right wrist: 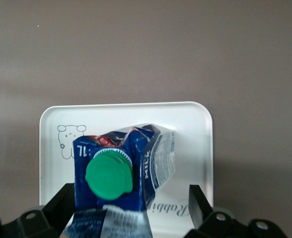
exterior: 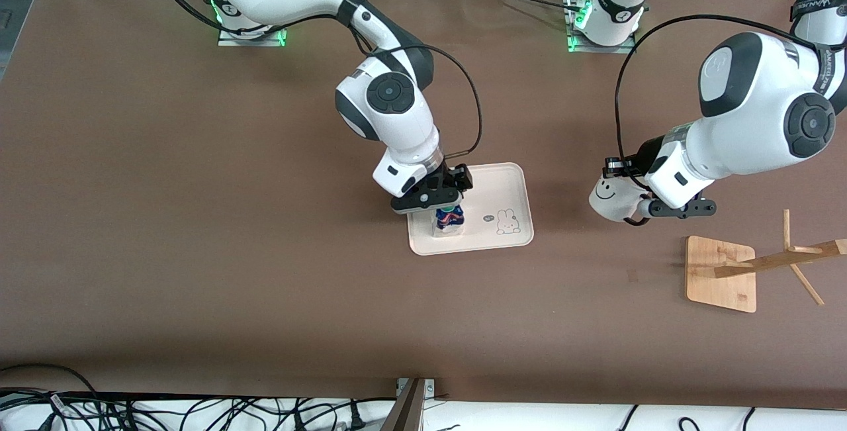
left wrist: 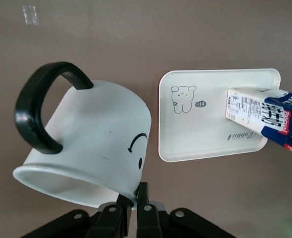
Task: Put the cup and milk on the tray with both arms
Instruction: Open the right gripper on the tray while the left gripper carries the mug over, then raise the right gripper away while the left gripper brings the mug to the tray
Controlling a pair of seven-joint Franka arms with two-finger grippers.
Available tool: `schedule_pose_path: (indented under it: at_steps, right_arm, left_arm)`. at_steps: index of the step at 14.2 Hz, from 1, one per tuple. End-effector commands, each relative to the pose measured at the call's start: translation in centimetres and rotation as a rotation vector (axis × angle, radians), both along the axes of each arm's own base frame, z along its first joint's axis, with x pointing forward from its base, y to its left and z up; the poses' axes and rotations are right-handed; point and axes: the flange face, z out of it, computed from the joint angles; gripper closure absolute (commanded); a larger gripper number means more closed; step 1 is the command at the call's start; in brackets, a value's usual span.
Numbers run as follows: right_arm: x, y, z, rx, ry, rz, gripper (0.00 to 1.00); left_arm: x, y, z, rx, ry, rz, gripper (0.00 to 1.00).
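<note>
The cream tray [exterior: 509, 186] lies mid-table. The milk [exterior: 448, 220] stands on it, in the corner nearer the front camera toward the right arm's end. My right gripper [exterior: 437, 196] is just above the milk, open, with its fingers [right wrist: 198, 203] spread either side of the green-capped carton [right wrist: 121, 168] and a gap on one side. My left gripper [exterior: 638, 209] is shut on the rim of the white smiley cup [exterior: 612, 198] and holds it tilted in the air over bare table between the tray and the wooden rack. In the left wrist view the cup [left wrist: 96, 139] fills the foreground, with the tray [left wrist: 205, 129] and milk [left wrist: 265, 116] farther off.
A wooden square-based rack [exterior: 721, 272] with slanted pegs stands toward the left arm's end, nearer the front camera than the cup. Cables lie along the table's front edge. The rabbit drawing [exterior: 508, 221] marks the bare part of the tray.
</note>
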Motion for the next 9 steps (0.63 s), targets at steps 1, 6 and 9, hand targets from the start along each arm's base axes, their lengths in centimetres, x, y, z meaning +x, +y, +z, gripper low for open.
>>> schedule_pose_path:
  at_steps: [1, 6, 9]
  right_arm:
    - [-1.0, -0.9, 4.7, -0.056, 0.0, -0.023, 0.0]
    - [-3.9, -3.9, 12.7, -0.195, 0.062, -0.034, 0.0]
    - [-4.5, -7.5, 16.9, -0.274, 0.085, -0.083, 0.0]
  left_arm:
    - [0.8, -0.6, 0.0, -0.036, 0.058, 0.108, 1.0]
    - [1.2, -2.7, -2.7, -0.049, 0.186, 0.292, 1.0]
    - [1.9, -5.1, -4.0, -0.041, 0.249, 0.398, 1.0]
